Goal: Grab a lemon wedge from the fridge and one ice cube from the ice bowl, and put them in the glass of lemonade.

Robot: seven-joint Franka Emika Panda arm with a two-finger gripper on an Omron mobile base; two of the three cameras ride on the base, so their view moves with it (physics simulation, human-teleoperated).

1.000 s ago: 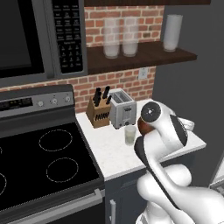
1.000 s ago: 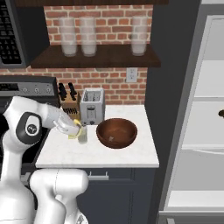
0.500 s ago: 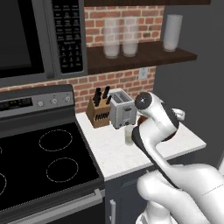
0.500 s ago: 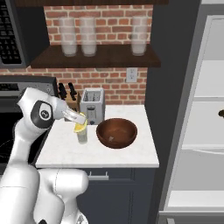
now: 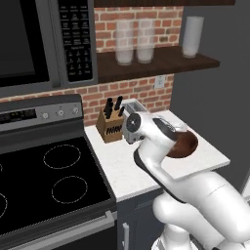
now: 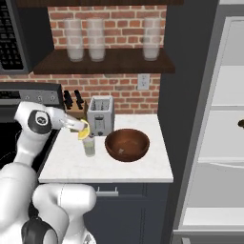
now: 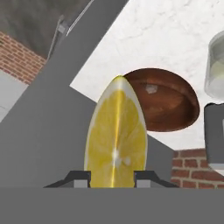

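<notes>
My gripper point(image 6: 82, 129) is shut on the lemon wedge point(image 6: 84, 133), a bright yellow piece held just above the rim of the glass of lemonade point(image 6: 89, 146) on the white counter. In the hand view the wedge point(image 7: 116, 140) stands upright between my fingertips point(image 7: 78, 177), and the glass point(image 7: 216, 70) is at the right edge. The reddish-brown ice bowl point(image 6: 127, 144) sits right of the glass, with a small pale cube point(image 7: 151, 89) inside it. The fridge point(image 6: 228, 119) stands open at the right, white shelves showing. In the left base view my arm hides the glass, and the bowl point(image 5: 184, 144) peeks out behind it.
A toaster point(image 6: 100, 115) and a knife block point(image 6: 74, 102) stand against the brick wall behind the glass. The black stovetop point(image 5: 44, 180) lies left of the counter. Tall frosted tumblers point(image 6: 86, 39) sit on the shelf above. A small dark lump point(image 6: 241, 124) rests on a fridge shelf.
My arm's elbow has swung back toward the toaster. The lemon wedge stays in my grip and has shifted slightly, up and over the glass.
</notes>
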